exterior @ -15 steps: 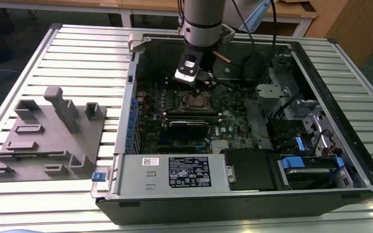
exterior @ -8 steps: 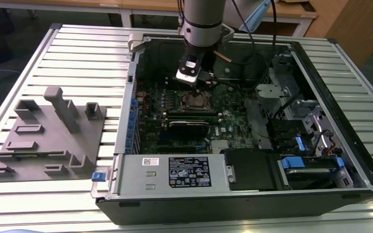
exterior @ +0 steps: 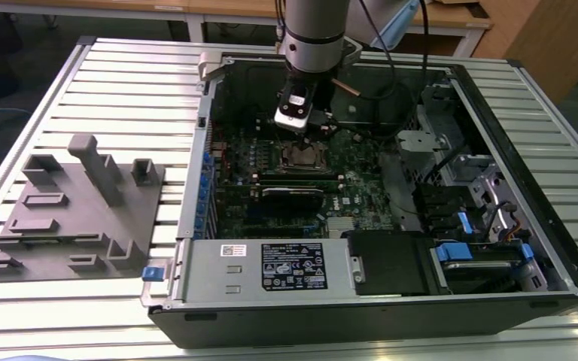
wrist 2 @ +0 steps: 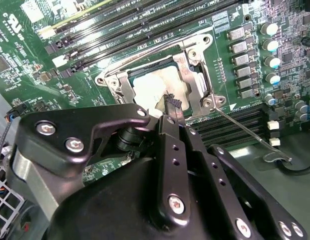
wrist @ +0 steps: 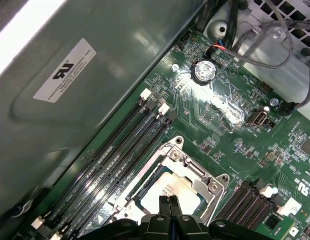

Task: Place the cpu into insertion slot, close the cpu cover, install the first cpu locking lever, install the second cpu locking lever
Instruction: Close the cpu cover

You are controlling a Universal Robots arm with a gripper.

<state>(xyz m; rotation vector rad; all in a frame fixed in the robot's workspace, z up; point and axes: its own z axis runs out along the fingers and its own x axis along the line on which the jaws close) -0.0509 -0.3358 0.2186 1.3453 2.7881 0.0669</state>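
Note:
The cpu (wrist 2: 152, 85) lies in the insertion slot (exterior: 305, 156), its pale metal top showing through the window of the cpu cover (wrist 2: 196, 70). This silver frame lies flat over the chip, and it also shows in the first wrist view as the cpu cover (wrist: 197, 176) around the cpu (wrist: 179, 192). My gripper (wrist: 169, 202) hovers right over the chip with its two black fingertips pressed together and nothing between them. One thin wire locking lever (wrist 2: 245, 132) sticks out from the socket corner, raised off the board and ending in a hook.
The green motherboard (exterior: 369, 169) sits inside an open computer case (exterior: 530, 188). Long black memory slots (wrist: 119, 150) run beside the socket. Cables (wrist: 275, 50) and a drive cage (exterior: 470, 256) crowd the exterior view's right. A grey fixture block (exterior: 68, 210) stands outside the case at the exterior view's left.

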